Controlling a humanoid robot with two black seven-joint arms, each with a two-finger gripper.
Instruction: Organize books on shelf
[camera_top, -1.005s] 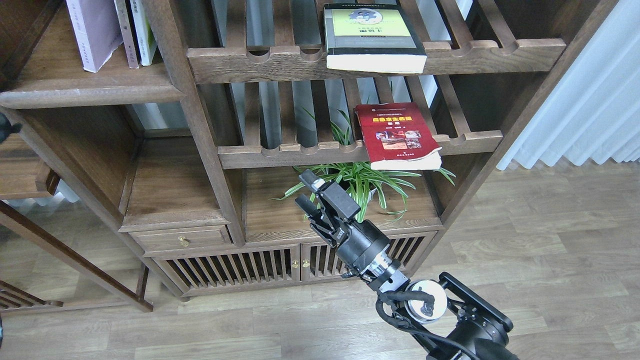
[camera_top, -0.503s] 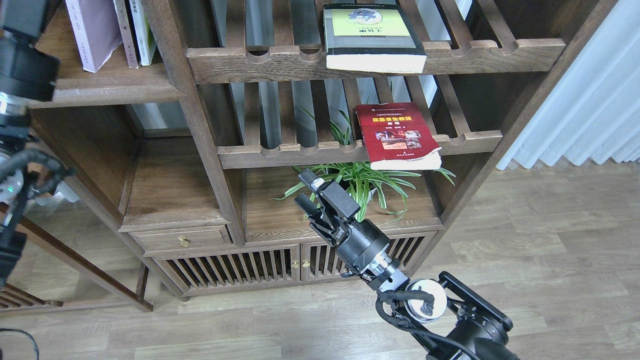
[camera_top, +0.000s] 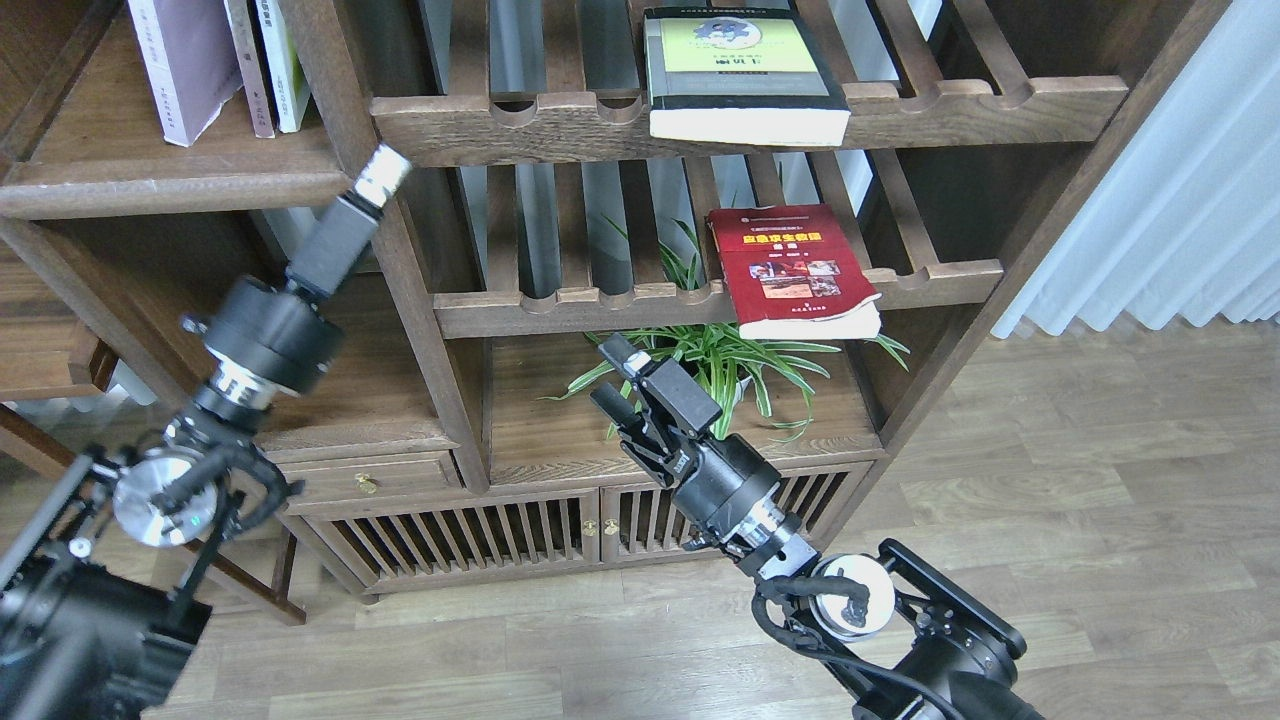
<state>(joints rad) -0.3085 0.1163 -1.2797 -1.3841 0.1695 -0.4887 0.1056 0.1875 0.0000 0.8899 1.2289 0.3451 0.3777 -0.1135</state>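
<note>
At the upper left of the frame, a lavender book (camera_top: 172, 62) is standing on the solid shelf (camera_top: 150, 185) beside two thinner books (camera_top: 268, 62). Just below that board's right end, the left gripper (camera_top: 378, 178) is pointing up toward the bookcase post, seen edge-on, so I cannot tell whether its fingers are apart. In the middle, the right gripper (camera_top: 612, 375) is hovering with fingers parted and nothing between them, in front of a green plant (camera_top: 740, 360). Above it, a red book (camera_top: 795, 268) and a yellow-green book (camera_top: 742, 75) are lying on slatted racks.
</note>
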